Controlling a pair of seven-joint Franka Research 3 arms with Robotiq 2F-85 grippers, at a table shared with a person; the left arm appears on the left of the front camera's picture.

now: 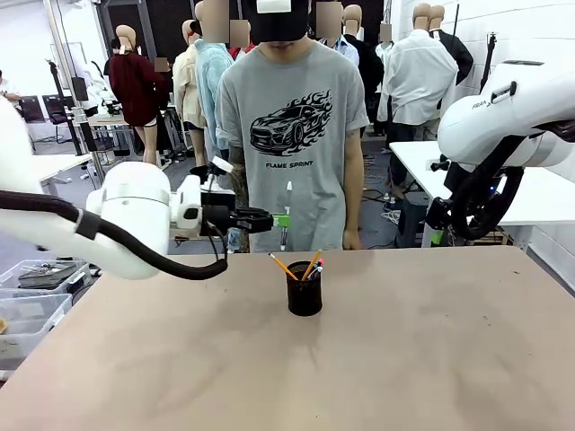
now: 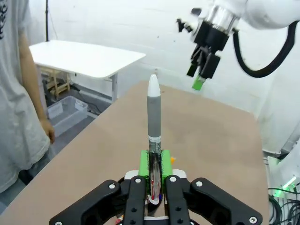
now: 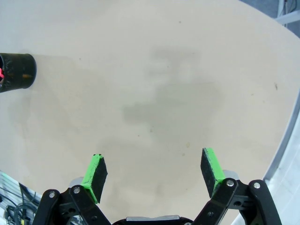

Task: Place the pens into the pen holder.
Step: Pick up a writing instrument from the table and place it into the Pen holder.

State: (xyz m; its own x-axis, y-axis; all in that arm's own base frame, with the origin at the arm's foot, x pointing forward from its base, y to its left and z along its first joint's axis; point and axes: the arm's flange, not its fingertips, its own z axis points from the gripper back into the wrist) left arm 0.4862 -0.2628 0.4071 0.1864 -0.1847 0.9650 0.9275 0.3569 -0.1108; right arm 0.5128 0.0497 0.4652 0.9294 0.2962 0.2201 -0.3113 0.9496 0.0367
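Held upright in the closed left gripper (image 1: pixel 282 219) is a silver pen (image 2: pixel 154 112), while the black cup (image 1: pixel 305 289) with pencils (image 1: pixel 297 274) is stood on the table (image 1: pixel 162 359) and the right gripper (image 3: pixel 153 176) is spread wide.Standing upright, a silver pen (image 2: pixel 154 112) is pinched by the left gripper (image 2: pixel 155 164), the right gripper (image 3: pixel 153 176) is spread wide, and pencils (image 1: pixel 282 266) are held by the black cup (image 1: pixel 305 296) on the table (image 1: pixel 162 359).

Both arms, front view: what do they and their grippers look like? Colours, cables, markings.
Two white, rounded arms, each trailing a thick black cable; dark FRANKA lettering on the right one. The left gripper and right gripper are black two-finger units with bright green pads and silver-coloured screws at the joints.
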